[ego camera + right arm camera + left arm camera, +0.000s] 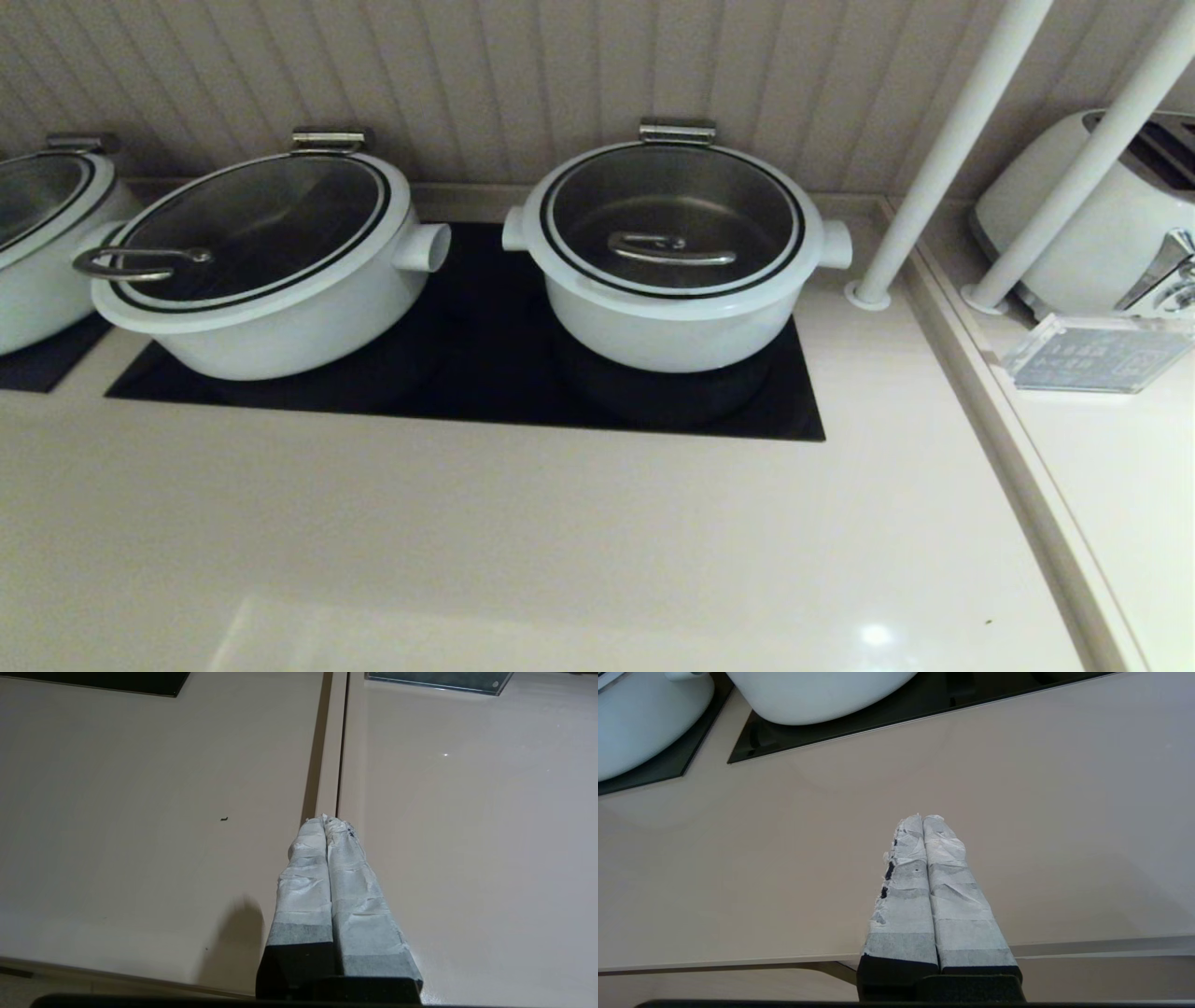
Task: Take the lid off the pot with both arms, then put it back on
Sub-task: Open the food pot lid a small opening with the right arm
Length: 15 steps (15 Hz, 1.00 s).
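Observation:
The pot [667, 327] is round and white with two stubby side handles. It stands on the right part of the black hob [485, 401]. The lid [738, 187] lies closed on it, glass with a white rim, a thin black ring and a curved steel bar handle [670, 248] at its centre. Neither arm shows in the head view. My left gripper [923, 817] is shut and empty over the beige counter near its front edge. My right gripper [325, 819] is shut and empty over the counter beside a seam.
A wider white pot [280, 317] with a loop-handled lid [140, 263] stands left on the hob; its underside shows in the left wrist view [817, 695]. A third pot [37, 271] is far left. Two white poles [943, 159], a toaster [1111, 224] and an acrylic sign [1092, 355] are at the right.

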Available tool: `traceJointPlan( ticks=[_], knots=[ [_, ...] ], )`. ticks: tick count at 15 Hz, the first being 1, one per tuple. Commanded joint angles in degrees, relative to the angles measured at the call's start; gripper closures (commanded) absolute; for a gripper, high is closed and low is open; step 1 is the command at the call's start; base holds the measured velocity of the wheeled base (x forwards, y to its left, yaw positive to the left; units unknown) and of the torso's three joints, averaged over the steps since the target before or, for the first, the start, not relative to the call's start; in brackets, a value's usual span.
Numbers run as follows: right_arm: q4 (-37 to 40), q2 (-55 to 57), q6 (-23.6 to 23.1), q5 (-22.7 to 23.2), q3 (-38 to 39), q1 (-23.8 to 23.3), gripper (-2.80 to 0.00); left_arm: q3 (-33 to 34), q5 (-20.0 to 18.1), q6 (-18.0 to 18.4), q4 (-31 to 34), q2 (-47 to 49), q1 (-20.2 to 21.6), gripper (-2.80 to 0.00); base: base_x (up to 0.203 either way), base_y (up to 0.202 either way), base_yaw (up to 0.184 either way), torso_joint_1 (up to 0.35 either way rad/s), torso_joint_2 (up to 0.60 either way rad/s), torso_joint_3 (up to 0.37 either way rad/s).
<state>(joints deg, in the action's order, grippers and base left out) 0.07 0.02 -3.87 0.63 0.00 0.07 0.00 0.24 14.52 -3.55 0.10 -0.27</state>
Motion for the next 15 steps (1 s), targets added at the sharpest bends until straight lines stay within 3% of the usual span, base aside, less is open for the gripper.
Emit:
traceJointPlan(
  ticks=[1,6,9,15],
  knots=[
    [0.01,-0.02,-0.17,0.08,0.0,0.01,0.0,0.0,0.02,0.07,-0.06,-0.01,0.0,0.0,0.0,0.0,0.0,0.0,0.0,0.0],
    [-2.11,-0.02,-0.96,1.06,-1.22,0.17,0.0,0.0,0.02,0.07,-0.06,-0.01,0.0,0.0,0.0,0.0,0.0,0.0,0.0,0.0],
    [0.59,0.49,-0.89,6.8,-5.25,0.19,0.0,0.0,0.02,0.07,-0.06,-0.01,0.0,0.0,0.0,0.0,0.0,0.0,0.0,0.0],
    [1.8,8.67,-0.8,7.5,-12.73,0.31,0.0,0.0,0.02,0.07,-0.06,-0.01,0.0,0.0,0.0,0.0,0.0,0.0,0.0,0.0]
  ],
)
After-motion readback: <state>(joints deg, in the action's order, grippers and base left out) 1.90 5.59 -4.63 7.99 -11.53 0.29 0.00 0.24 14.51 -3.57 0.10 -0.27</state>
